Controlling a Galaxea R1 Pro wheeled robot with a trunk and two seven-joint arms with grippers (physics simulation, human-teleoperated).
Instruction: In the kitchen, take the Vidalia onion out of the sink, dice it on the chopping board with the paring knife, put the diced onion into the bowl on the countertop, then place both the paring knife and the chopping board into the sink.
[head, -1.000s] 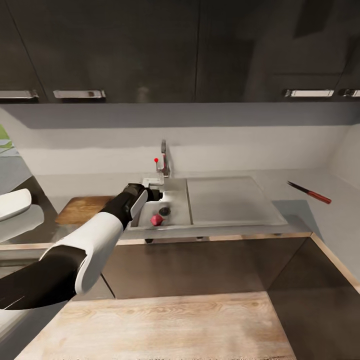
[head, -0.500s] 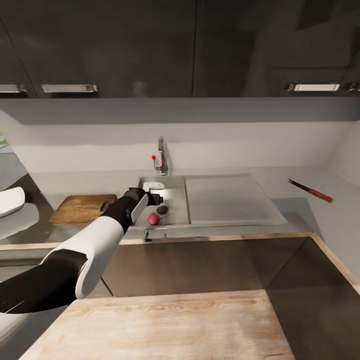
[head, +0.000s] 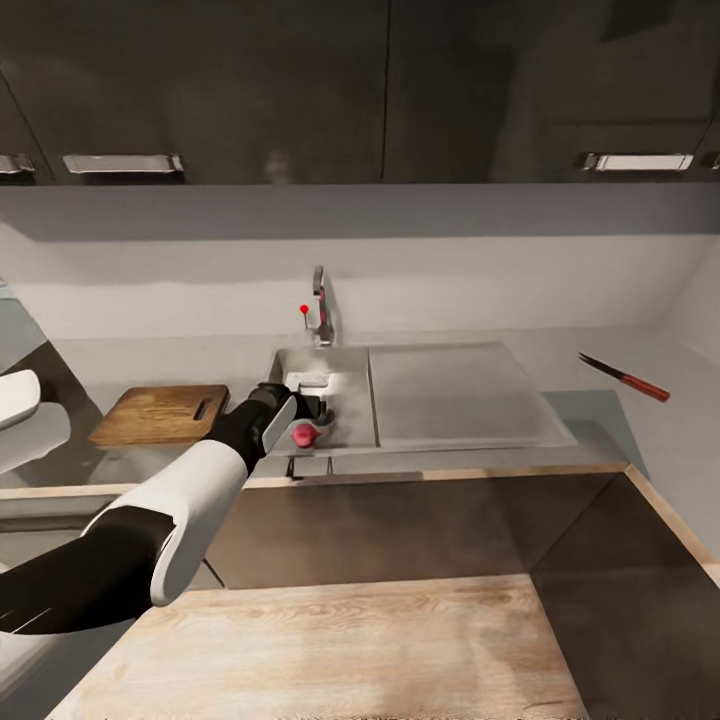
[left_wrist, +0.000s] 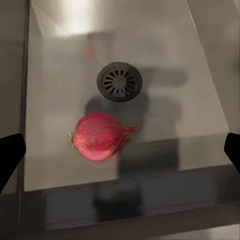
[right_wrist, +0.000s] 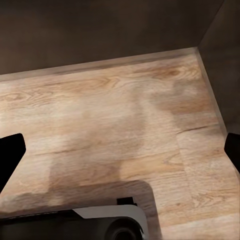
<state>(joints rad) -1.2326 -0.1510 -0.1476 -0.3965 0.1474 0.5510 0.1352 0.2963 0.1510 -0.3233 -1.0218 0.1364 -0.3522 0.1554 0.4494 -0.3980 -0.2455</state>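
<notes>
The red-skinned onion (head: 303, 433) (left_wrist: 100, 136) lies on the floor of the grey sink (head: 350, 385) (left_wrist: 200, 100), close to the round drain (left_wrist: 119, 81). Just above it hangs my left gripper (head: 317, 409) (left_wrist: 120, 155), open, its black fingertips (left_wrist: 10, 156) wide apart on either side of the onion without touching it. To the left of the sink, the wooden chopping board (head: 158, 414) rests on the light grey countertop (head: 150, 465). The white bowl (head: 17, 397) peeks in at the far left edge. The paring knife lies on the right counter. My right gripper (right_wrist: 120, 150) is open over wooden floor.
A tall tap with a red knob (head: 319, 312) rises behind the basin, and the flat drainboard (head: 455, 390) extends to the right. A red-handled knife (head: 625, 378) lies on the right counter. Dark wall cabinets (head: 380, 90) hang above. Wooden floor (head: 320, 650) lies below.
The camera has shifted, so the whole scene sits differently. My left gripper has dropped lower into the sink and closed in on the onion. The onion has stayed put.
</notes>
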